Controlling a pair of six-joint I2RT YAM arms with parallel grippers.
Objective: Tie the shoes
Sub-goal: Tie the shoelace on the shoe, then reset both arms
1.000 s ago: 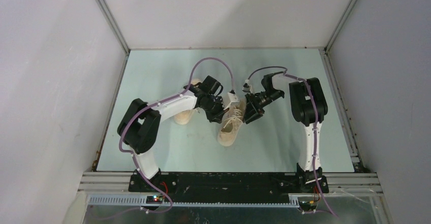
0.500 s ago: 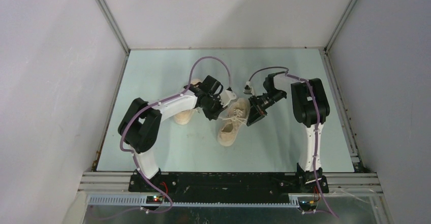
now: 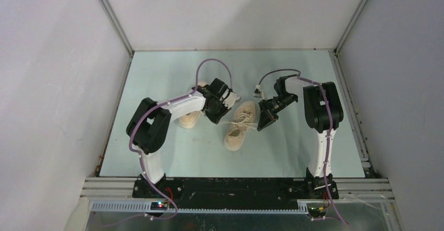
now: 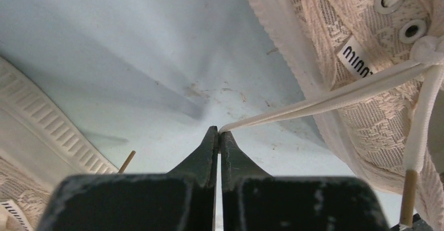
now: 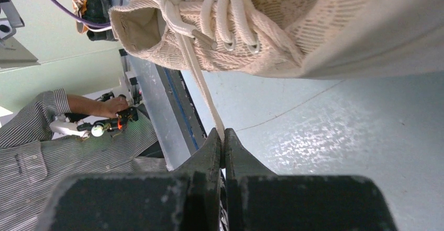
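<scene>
Two cream shoes lie on the pale table: one in the middle [image 3: 237,129], the other [image 3: 188,119] partly under the left arm. My left gripper [image 3: 219,119] sits just left of the middle shoe, shut on one off-white lace [image 4: 324,99] that runs taut from its tips [image 4: 219,132] to the knot by the eyelets. My right gripper [image 3: 261,125] is on the shoe's right side, shut [image 5: 223,135] on the other lace [image 5: 201,84], also drawn straight from the shoe [image 5: 293,37]. A loose lace end with a tan tip [image 4: 408,195] hangs beside the shoe [image 4: 366,89].
The second shoe's ribbed sole [image 4: 36,126] is close on the left of the left gripper. Grey walls [image 3: 63,84] enclose the table on three sides. A metal rail [image 3: 235,181] runs along the near edge. A person's hand [image 5: 107,106] shows beyond that edge.
The right gripper has shut on a lace. Both grippers have drawn apart from the middle shoe, left going left and right going right, and the laces now stretch straight.
</scene>
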